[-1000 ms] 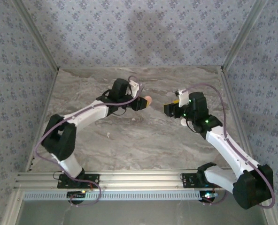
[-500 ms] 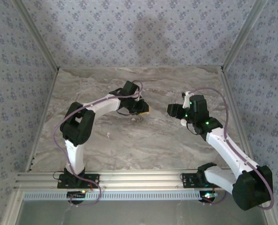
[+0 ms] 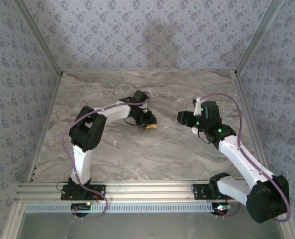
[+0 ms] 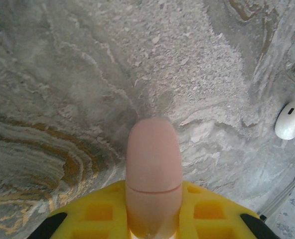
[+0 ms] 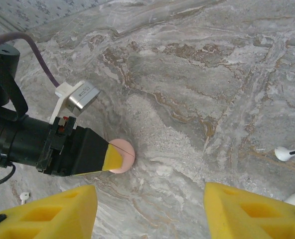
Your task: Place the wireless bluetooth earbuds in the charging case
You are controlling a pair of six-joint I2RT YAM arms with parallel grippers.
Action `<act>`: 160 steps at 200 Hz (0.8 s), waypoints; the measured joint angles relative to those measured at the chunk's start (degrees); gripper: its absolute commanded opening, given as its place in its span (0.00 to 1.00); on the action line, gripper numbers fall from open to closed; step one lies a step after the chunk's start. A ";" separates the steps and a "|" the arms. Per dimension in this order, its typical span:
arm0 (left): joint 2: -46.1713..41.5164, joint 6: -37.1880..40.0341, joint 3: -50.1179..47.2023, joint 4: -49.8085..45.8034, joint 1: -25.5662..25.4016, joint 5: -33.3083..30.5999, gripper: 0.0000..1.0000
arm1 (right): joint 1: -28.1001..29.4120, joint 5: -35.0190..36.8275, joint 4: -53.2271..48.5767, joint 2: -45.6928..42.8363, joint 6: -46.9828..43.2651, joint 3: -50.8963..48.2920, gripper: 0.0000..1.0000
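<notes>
The pink case (image 4: 153,154), its base hidden, is clamped between the left gripper's (image 3: 152,127) fingers at mid-table (image 4: 63,74). An earbud (image 4: 291,120) is seen lying nearby. The right gripper (image 5: 151,191) is spread apart, empty.

A desk (image 3: 147,152) has a grey marble-patterned top veined in brown and ochre. Walls (image 3: 152,35) papered in a pale floral print stand on three sides, with metal posts (image 3: 38,42) at the corners. A slotted aluminium rail (image 3: 147,188) runs along the near edge.
</notes>
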 measured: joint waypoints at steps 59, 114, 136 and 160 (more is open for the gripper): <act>0.00 0.09 0.52 -3.58 0.35 -2.38 0.38 | 0.00 -0.20 -3.02 -0.72 -0.04 0.00 0.60; -2.69 2.95 0.57 -8.87 0.39 -7.67 0.42 | 0.09 -1.99 -5.01 -3.65 0.22 0.02 0.61; -7.98 4.98 0.33 -11.67 0.48 -11.39 0.43 | 0.55 -3.61 -5.64 -4.00 1.38 0.07 0.61; -16.48 7.23 -1.46 -14.12 0.52 -15.43 0.44 | 2.27 -4.96 -6.67 -3.93 3.56 0.07 0.61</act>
